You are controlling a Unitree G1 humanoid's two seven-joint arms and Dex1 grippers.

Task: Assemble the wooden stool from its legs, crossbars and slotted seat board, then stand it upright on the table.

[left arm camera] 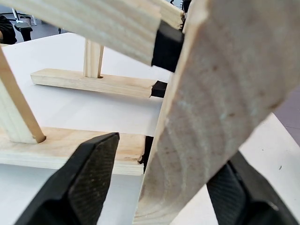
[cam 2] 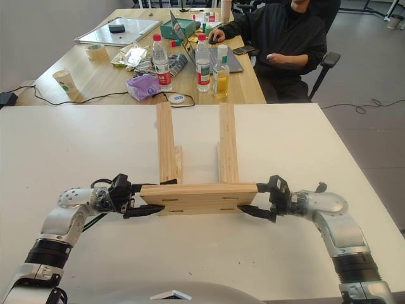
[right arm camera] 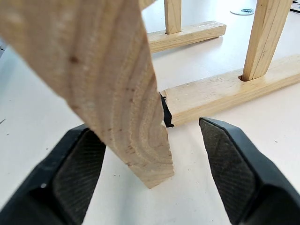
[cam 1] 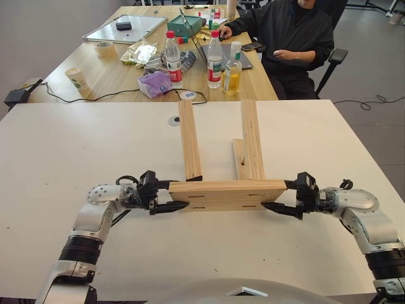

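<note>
Counter (cam 1: 76, 145) carries the stool on its side: seat board (cam 1: 228, 193) on edge, long axis spanning from my left pincer (cam 1: 174, 195) to my right pincer (cam 1: 278, 195), an end inside each one's parted, unclamped fingers, legs (cam 1: 188, 136) pointing away beyond both.

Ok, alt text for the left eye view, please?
A slotted seat board stands on edge on a white table, its ends sitting inside the open left end effector and the open right end effector. Two legs lie flat behind it, running toward the far edge.
</note>
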